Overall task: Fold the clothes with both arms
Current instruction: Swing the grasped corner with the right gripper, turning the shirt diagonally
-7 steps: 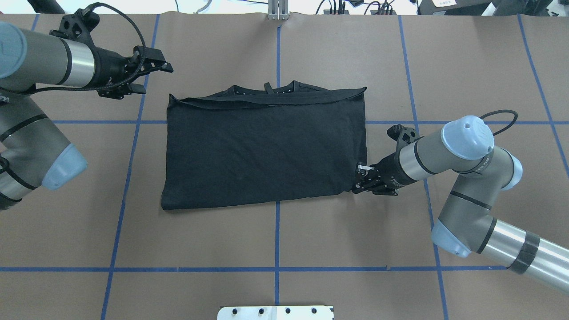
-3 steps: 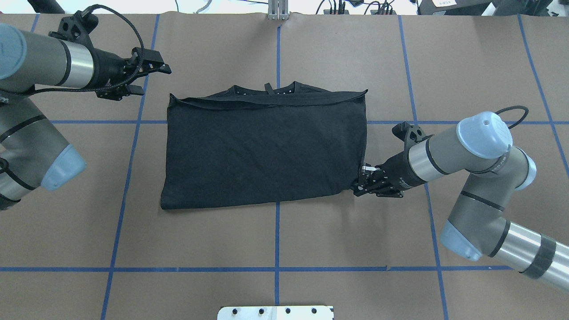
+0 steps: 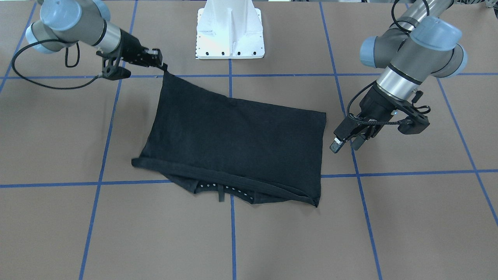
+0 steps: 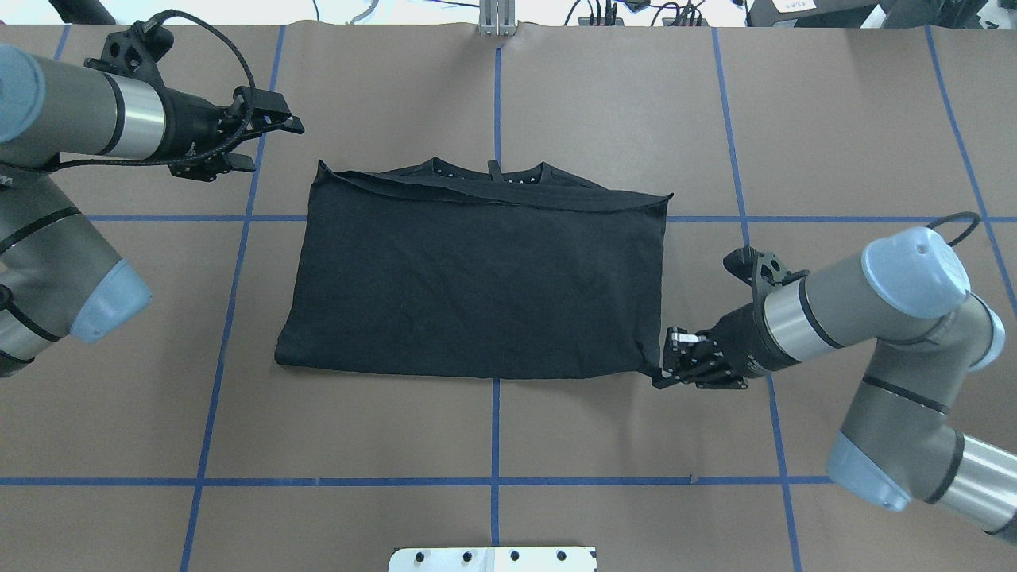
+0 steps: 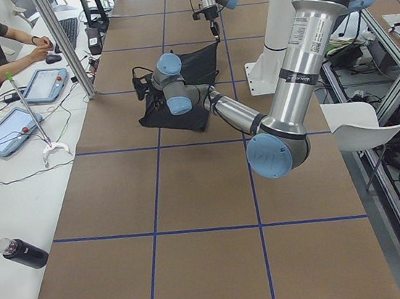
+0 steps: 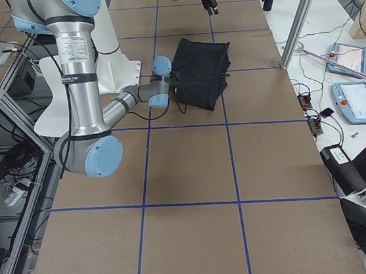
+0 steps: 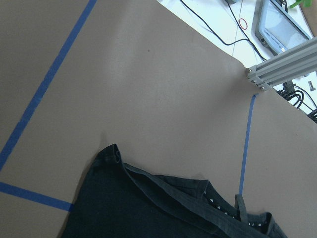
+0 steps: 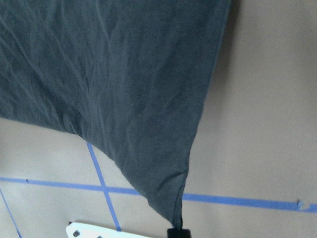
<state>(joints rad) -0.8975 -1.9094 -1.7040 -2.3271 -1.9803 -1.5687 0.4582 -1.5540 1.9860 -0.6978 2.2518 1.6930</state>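
Brown paper covered the table (image 4: 556,95), matte and creased, ruled into squares by blue tape lines (image 4: 496,429). Black T-shirt (image 4: 477,286) lay mid-table, folded to a rough rectangle, plain side up; soft knit, faint diagonal wrinkles. Ribbed collar (image 4: 489,173) peeked from the far edge. Right gripper (image 4: 661,378) was clamped on the near right corner, cloth drawn to a taut point. Left gripper (image 4: 278,143) hung off the far left corner, fingers spread, not touching the cloth. Since 0.4 s ago, the right gripper had drawn back toward the robot and outward; the whole shirt slid with it, and the near hem pulled straighter. Left gripper barely shifted.
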